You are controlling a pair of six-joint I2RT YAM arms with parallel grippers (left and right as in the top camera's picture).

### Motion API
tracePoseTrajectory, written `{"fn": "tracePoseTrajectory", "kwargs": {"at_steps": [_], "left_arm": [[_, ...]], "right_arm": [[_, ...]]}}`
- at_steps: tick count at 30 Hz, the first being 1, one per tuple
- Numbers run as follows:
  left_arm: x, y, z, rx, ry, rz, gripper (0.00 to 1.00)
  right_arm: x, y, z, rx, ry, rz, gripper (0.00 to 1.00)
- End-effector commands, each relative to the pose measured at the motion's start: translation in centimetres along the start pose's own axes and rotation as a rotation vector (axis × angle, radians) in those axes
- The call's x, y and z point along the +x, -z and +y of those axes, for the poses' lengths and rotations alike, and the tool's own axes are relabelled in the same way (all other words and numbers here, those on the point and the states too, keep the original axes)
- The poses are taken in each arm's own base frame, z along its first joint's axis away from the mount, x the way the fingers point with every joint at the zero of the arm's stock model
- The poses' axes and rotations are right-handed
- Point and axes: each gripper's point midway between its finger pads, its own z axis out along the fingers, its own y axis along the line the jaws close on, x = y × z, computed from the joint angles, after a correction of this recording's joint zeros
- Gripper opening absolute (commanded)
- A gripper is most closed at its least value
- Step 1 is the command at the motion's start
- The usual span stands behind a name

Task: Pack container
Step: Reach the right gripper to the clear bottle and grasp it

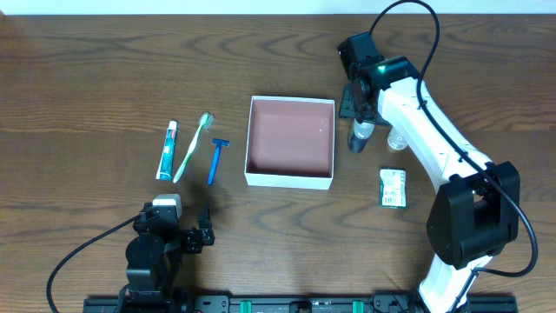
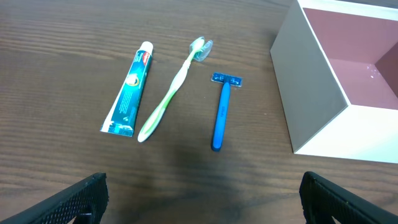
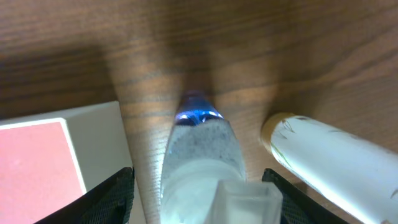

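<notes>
I hold the right end effector point(image 3: 198, 180) spread astride a speckled bottle point(image 3: 200, 146), just beside the empty container point(image 1: 290, 142), so I judge one squeeze would take it. The left end effector point(image 2: 204, 182) hangs spread, idle.

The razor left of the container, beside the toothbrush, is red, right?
No. The razor is blue, not red, as the left wrist view shows. It does lie left of the container, beside the toothbrush.

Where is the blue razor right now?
Seen from overhead, the blue razor lies on the left side of the table, between the green toothbrush and the white box, touching neither.
</notes>
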Motion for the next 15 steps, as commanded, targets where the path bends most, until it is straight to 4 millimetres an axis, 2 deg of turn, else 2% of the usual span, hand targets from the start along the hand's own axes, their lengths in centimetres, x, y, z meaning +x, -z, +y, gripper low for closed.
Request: {"fn": "tracePoseTrajectory", "kwargs": {"at_steps": [1, 7, 15], "left_arm": [[0.37, -0.19, 0.05, 0.001, 0.004, 0.005, 0.98], [0.37, -0.19, 0.06, 0.001, 0.004, 0.005, 0.98], [0.37, -0.19, 0.05, 0.001, 0.004, 0.005, 0.98]], "right_arm": [[0.02, 0.01, -0.41, 0.017, 0.004, 0.006, 0.63], [0.55, 0.03, -0.69, 0.027, 0.010, 0.029, 0.62], [0.44, 0.10, -0.58, 0.021, 0.009, 0.024, 0.38]]}}
